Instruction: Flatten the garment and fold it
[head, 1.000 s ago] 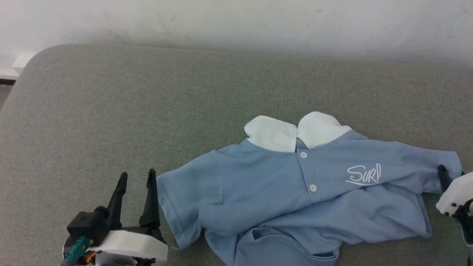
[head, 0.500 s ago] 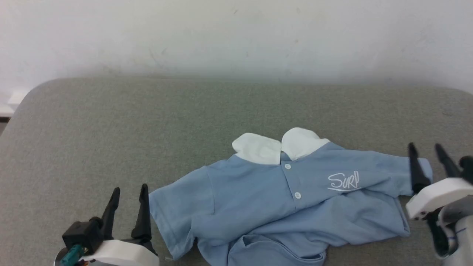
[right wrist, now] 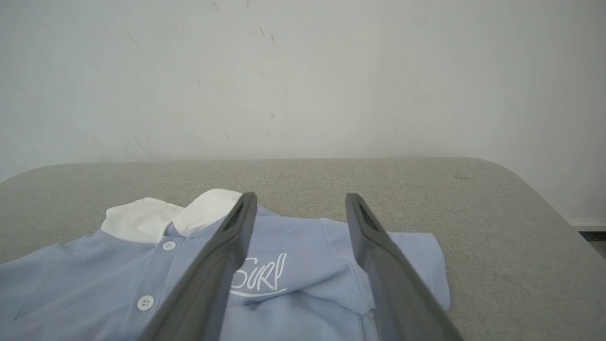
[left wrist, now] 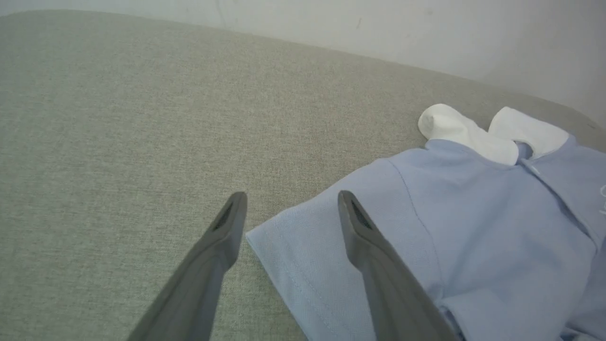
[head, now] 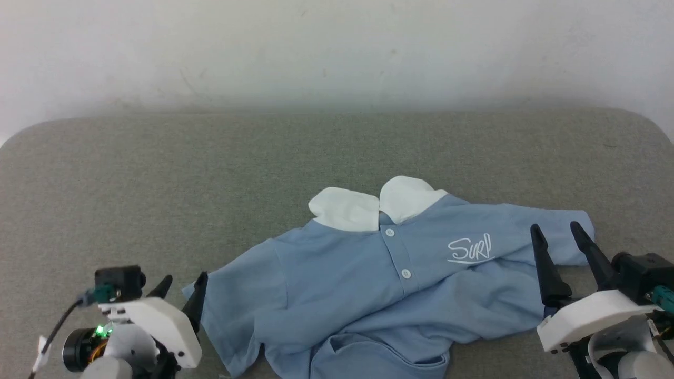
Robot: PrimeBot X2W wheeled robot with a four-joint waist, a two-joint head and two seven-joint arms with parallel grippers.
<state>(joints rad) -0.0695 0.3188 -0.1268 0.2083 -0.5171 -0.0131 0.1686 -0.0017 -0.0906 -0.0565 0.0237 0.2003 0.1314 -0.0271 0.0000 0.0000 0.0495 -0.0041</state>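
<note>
I see the garment (head: pixel 342 284) lying rumpled on the grey cushion (head: pixel 158 173), lower centre of the head view, its white collar (head: pixel 368 208) toward the wall; my left gripper (head: pixel 184 278) sits lower left, jaws spread at one sleeve (head: pixel 231 295); my right gripper (head: pixel 555 228) sits lower right, jaws spread, gripping nothing, by the other sleeve (head: pixel 516 226).

a grey fabric surface (head: pixel 210 173) with rounded corners meets a scuffed white wall (head: pixel 337 47).
</note>
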